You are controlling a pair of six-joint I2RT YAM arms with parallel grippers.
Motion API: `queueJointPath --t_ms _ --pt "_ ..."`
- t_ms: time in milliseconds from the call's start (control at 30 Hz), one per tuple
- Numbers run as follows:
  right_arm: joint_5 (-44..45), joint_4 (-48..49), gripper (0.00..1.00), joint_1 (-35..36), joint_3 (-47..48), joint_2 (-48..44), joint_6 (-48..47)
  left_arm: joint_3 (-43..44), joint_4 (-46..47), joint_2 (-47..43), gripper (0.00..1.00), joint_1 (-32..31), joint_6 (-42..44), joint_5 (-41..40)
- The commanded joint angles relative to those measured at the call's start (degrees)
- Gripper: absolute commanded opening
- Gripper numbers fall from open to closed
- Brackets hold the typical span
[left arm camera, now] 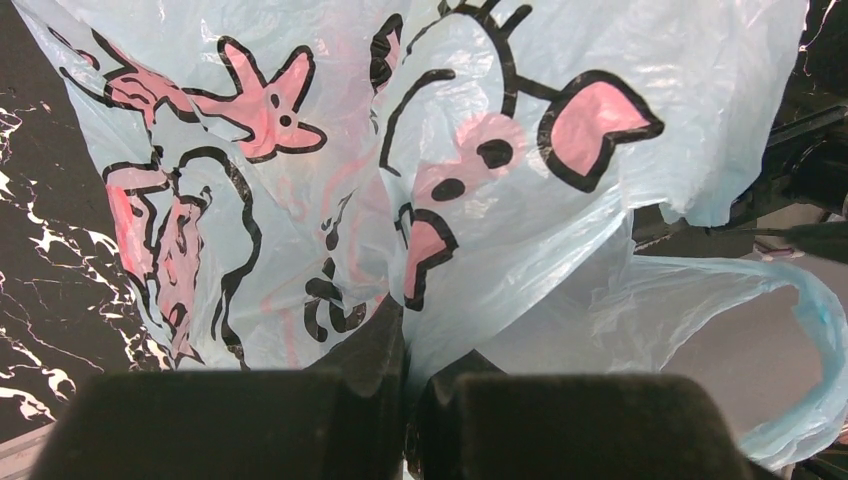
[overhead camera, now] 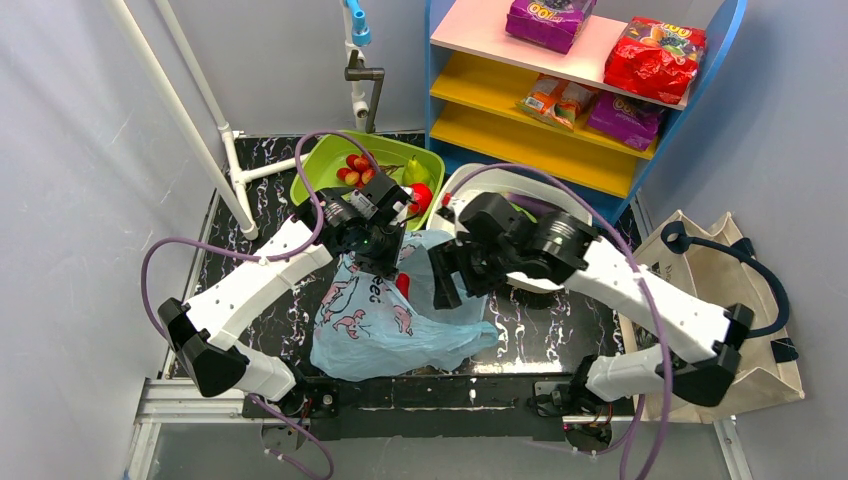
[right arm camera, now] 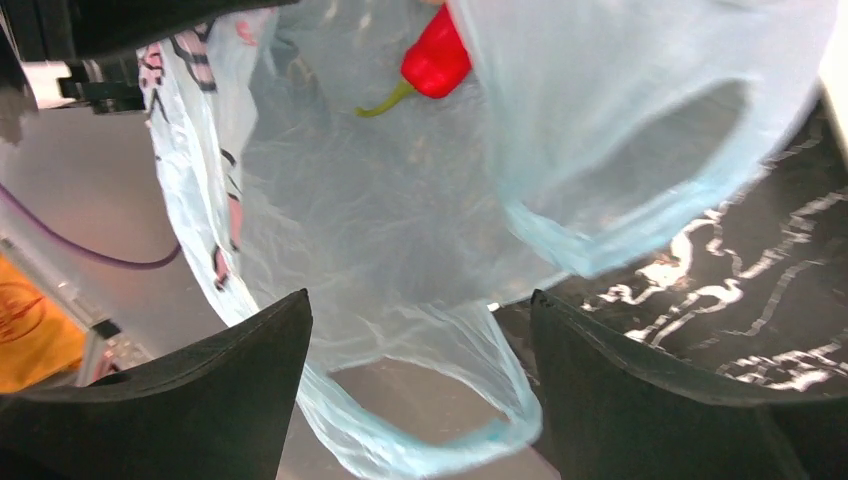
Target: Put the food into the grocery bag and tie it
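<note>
The light-blue grocery bag [overhead camera: 385, 325] with pink cartoon prints lies on the black marbled table. My left gripper [overhead camera: 381, 256] is shut on the bag's upper film [left arm camera: 480, 150], pinching it between the fingers [left arm camera: 375, 345]. A long red pepper [right arm camera: 437, 55] lies inside the bag and shows through it in the top view [overhead camera: 403, 285]. My right gripper [right arm camera: 418, 300] is open, and the loop handles hang clear of its fingers. A cluster of red berries [overhead camera: 355, 168] and a round red fruit [overhead camera: 422, 198] sit in the green bin [overhead camera: 325, 160].
A green pear [overhead camera: 415, 170] also lies in the green bin. A white bin [overhead camera: 520, 185] stands behind the right arm. A beige canvas tote [overhead camera: 720, 270] with navy handles sits at the right. A shelf with snack packs [overhead camera: 650, 60] is at the back right, white pipes [overhead camera: 200, 130] at the left.
</note>
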Motion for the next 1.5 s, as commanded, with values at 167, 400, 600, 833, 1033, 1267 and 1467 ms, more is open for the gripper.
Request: queueJointPath --t_ms 167,400,600,833,1033,1267,1467 --pt "11.8 -2.2 0.88 0.2 -5.1 -8.6 -4.6 -0.1 -0.4 -1.2 0.0 0.1 0.6 0.2" --pt "17.6 1.8 0.88 0.2 -5.1 -5.6 -6.4 -1.6 -0.5 -2.1 0.0 0.1 1.2 0.2" --pt "15.5 2.9 0.88 0.1 0.5 -1.9 -8.3 -3.4 -5.0 -2.5 0.0 0.2 -0.3 -4.8" --pt "12.0 2.4 0.88 -1.7 10.2 1.6 -11.0 -12.7 -3.3 -6.8 0.0 0.2 -4.2 -4.4" --pt "3.8 1.7 0.88 -11.4 17.9 6.7 -8.7 -20.1 -1.8 -10.4 0.0 0.2 -6.5 -3.9" --pt "1.7 -1.0 0.87 -16.8 28.9 18.0 -7.7 -23.5 -2.5 -12.7 0.0 0.2 -6.4 -5.2" --pt "0.8 -2.2 0.87 -19.7 40.3 30.0 -5.3 -23.1 -3.7 -12.1 0.0 0.4 -5.9 -7.2"
